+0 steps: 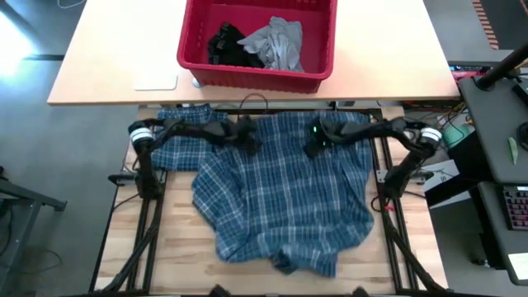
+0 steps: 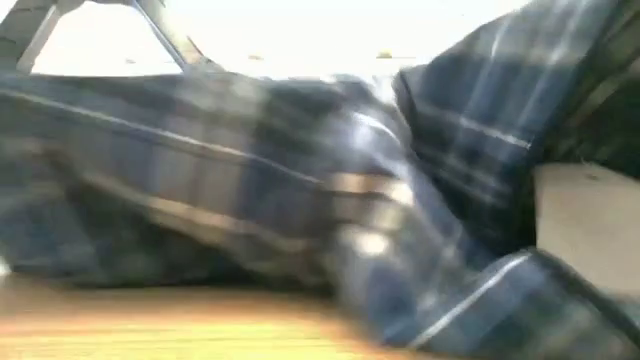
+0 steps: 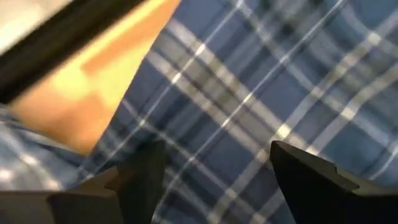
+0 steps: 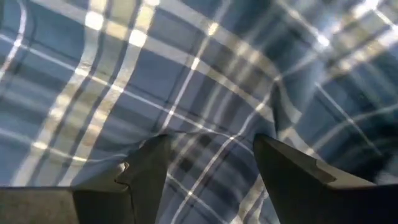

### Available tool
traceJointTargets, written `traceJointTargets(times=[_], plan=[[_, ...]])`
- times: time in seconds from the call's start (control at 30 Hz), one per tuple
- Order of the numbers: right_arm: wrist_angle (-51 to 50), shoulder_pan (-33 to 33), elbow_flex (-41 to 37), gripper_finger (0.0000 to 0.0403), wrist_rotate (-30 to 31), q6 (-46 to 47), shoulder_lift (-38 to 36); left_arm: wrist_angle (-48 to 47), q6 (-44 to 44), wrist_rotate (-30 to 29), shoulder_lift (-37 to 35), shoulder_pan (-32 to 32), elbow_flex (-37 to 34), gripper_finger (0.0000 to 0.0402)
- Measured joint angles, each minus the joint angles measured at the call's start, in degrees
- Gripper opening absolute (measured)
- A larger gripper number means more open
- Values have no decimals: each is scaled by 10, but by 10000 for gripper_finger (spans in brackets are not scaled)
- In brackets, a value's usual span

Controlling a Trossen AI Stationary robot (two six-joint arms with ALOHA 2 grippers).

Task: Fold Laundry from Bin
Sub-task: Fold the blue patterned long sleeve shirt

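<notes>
A blue-and-white plaid shirt (image 1: 280,190) lies spread and rumpled over the middle of the wooden table; it also fills the low view (image 2: 300,200). My left gripper (image 1: 247,140) is over the shirt's far left part, open, with plaid cloth (image 3: 261,93) showing between its fingers. My right gripper (image 1: 312,147) is over the shirt's far right part, open as well, above creased cloth (image 4: 205,74). The red bin (image 1: 247,76) stands on the desk beyond the table. A grey T-shirt (image 1: 279,43) and a black garment (image 1: 227,45) lie inside it.
A flat white thing (image 1: 155,81) lies on the far desk, left of the bin. Bare wood (image 1: 177,247) shows at the table's near left. Dark frame rails (image 1: 148,223) run along both sides. A second desk with cables and a keyboard (image 1: 516,206) stands to the right.
</notes>
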Motion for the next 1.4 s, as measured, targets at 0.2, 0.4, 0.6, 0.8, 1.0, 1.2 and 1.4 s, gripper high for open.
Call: traceJointTargets(times=[0.2,0.4,0.6,0.8,1.0,1.2,1.4], plan=[[-101,-10,99,233,5,-141,-64,-138,105,3,-36,27,106,273],[-224,99,93,233,-4,-139,-211,-206,178,69,-133,-72,132,273],[-256,352,58,233,-23,7,-344,-219,126,117,-190,-259,120,273],[-191,648,53,233,90,146,-326,-187,-42,118,-165,-400,98,273],[-169,804,120,233,137,246,-174,-165,-183,54,-113,-412,68,266],[-292,828,285,233,138,283,13,-161,-222,70,-40,-403,50,256],[-425,820,431,227,146,336,154,-160,-205,105,22,-405,54,251]])
